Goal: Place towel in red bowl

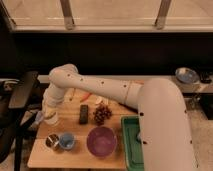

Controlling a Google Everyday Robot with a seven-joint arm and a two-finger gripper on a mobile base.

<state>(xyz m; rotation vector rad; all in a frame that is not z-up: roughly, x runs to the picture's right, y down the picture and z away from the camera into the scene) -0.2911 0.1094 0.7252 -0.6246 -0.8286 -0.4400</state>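
Note:
A small white cup is at the left edge of the wooden table (75, 155). My gripper (50, 117) points down at that spot and is shut above the cup. The white arm (100, 87) sweeps across the back of the table from the right. An orange-red sliver that I take for the red bowl (86, 96) shows just under the arm at the table's back; most of it is hidden.
A dark sponge (84, 114) and a bunch of grapes (102, 114) lie mid-table. In front are a purple bowl (101, 141), a light-blue cup (66, 141) and a small round can (52, 141). A green tray (131, 145) sits at the right, a black chair (22, 95) at the left.

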